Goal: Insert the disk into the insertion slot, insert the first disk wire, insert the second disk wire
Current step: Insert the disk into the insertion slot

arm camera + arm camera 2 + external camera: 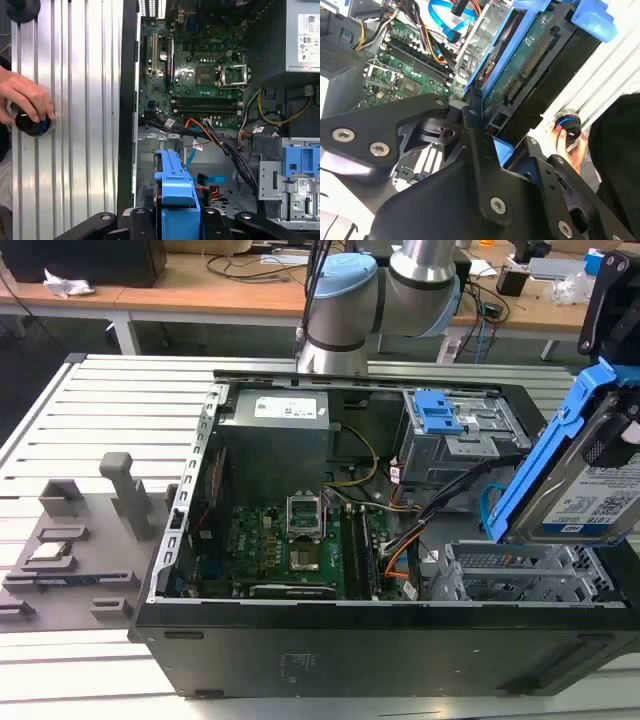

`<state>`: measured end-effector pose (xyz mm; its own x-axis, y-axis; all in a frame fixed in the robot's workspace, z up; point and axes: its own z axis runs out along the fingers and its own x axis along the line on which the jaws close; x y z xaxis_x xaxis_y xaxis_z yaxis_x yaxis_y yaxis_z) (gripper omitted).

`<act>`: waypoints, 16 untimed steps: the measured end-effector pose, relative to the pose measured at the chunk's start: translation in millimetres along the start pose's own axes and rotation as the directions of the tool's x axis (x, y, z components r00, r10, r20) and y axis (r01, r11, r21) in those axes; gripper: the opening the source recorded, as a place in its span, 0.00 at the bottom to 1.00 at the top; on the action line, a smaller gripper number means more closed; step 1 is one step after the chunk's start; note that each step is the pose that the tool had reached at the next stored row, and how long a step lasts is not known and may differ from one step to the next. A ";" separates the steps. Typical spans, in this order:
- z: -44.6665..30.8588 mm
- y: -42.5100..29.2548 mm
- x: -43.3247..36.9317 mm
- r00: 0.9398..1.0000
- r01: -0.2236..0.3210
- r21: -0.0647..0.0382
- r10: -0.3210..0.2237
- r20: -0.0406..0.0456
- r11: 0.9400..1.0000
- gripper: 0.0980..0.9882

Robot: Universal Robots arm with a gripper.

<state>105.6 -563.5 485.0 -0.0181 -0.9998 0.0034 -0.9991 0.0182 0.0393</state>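
My gripper point(610, 335) is shut on the disk point(590, 475), a silver drive with a white label in a bright blue carrier. It hangs tilted above the case's corner on the exterior view's right. In the second wrist view the black fingers point(465, 115) clamp the carrier, and the disk's green underside point(530, 55) faces the camera. The insertion slot point(520, 575), a silver perforated cage, lies just below the disk. The first disk wire point(395, 562), orange-red, and the second disk wire point(490, 508), a blue looped cable, lie loose inside the case beside the cage.
The open black computer case point(380, 650) sits on a ribbed metal table point(100, 400). A grey cage with a blue latch point(440, 415) stands behind the slot, with the motherboard point(290, 540) beside it. A person's hand point(25, 95) rests on a knob point(32, 125) on the table beside the case.
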 end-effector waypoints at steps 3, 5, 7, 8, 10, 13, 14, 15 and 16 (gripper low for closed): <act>12.1 0.1 0.0 1.000 0.000 0.000 0.000 0.000 1.000 0.30; 15.3 1.7 0.0 1.000 0.000 0.000 0.000 0.000 1.000 0.30; 17.4 4.6 -0.1 1.000 0.000 0.000 0.000 0.000 1.000 0.30; 18.4 5.5 -0.2 1.000 0.000 0.000 0.000 0.000 1.000 0.30; 21.4 6.0 -0.7 1.000 0.000 0.000 0.000 0.000 1.000 0.30; 24.6 6.2 -1.2 1.000 0.000 0.000 0.000 0.000 1.000 0.30; 25.5 6.2 -1.3 1.000 0.000 0.000 0.000 0.000 1.000 0.30; 26.4 6.2 -1.5 1.000 0.000 0.000 0.000 0.000 1.000 0.30; 27.7 6.1 -1.9 1.000 0.000 0.000 0.000 0.000 1.000 0.30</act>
<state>98.5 -561.6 457.6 -0.0184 -0.9998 0.0034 -0.9991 0.0185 0.0393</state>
